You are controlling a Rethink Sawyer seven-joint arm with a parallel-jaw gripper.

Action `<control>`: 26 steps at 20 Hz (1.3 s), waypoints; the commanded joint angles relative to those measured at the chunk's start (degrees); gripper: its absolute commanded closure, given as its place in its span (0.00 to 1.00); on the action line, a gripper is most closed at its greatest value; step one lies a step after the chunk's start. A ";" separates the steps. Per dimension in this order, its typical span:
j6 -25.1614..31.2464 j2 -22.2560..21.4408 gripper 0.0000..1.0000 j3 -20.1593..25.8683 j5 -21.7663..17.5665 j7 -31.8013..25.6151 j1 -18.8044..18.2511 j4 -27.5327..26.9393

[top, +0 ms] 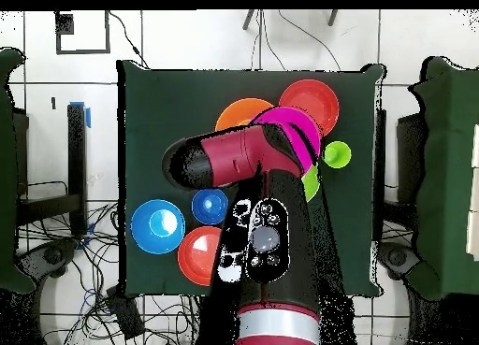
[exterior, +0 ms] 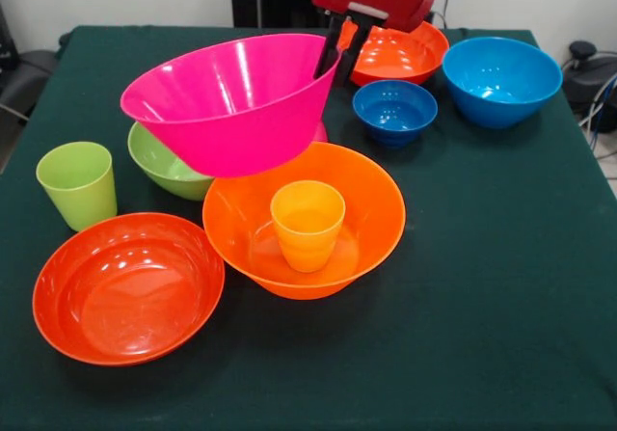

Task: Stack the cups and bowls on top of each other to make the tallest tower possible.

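Gripper (exterior: 331,63) — clamped on the right rim of the big pink bowl (exterior: 231,103), held tilted off the table (exterior: 501,286) above the green bowl (exterior: 164,166). Big orange bowl (exterior: 366,209) — centre, yellow-orange cup (exterior: 308,225) upright inside. Lime green cup (exterior: 77,184) — left.

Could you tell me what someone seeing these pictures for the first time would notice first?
The big pink bowl stands out most: it hangs tilted above the table, left of centre, with the gripper clamped on its right rim. Just below and in front of it sits the big orange bowl with the yellow-orange cup standing upright inside. The other bowls lie scattered around on the dark green table.
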 commanded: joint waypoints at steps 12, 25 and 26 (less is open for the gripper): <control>20.83 5.17 1.00 1.43 -3.62 -5.12 5.28 -14.03; 27.31 7.22 1.00 -4.57 -7.91 -2.60 11.67 -20.51; 27.31 7.64 1.00 -4.56 -7.74 -2.51 11.69 -21.02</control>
